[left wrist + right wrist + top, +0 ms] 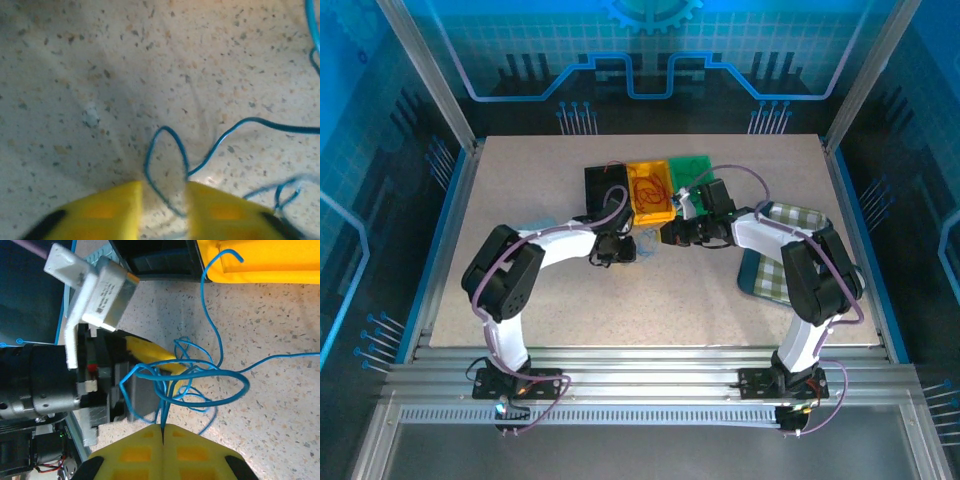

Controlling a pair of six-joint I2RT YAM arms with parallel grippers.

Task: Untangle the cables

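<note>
Yellow-fingered and low over the speckled desk (520, 190), the left claw (164, 195) has its jaws a little apart. A narrow loop of the blue cable (250, 119) runs up out of the gap between them, and nothing in the left wrist view shows that loop pinched. Beyond it, at the far middle of the desk, stands a row of three bins. The black bin (592, 195) comes first, its contents too dark to make out, then the orange bin (631, 195) with the red cable (648, 190) coiled inside it. In front of these the blue cable is held partly up off the bare desk between the two claws, near the orange bin. Several of its loops cross one another in a loose snarl, and a long strand trails off to the side. The right claw (163, 432) has its jaws pressed together on several strands of that snarl, close to where the loops cross. Further right come the green bin (692, 165), partly hidden by the right arm, and a green-checked cloth (760, 280) under that arm. By my judgement the work is partway along. The red cable appears sorted into its bin, while the blue one is still in a tangle and has yet to be drawn apart. Whether a dark cable remains to be dealt with I cannot tell.
</note>
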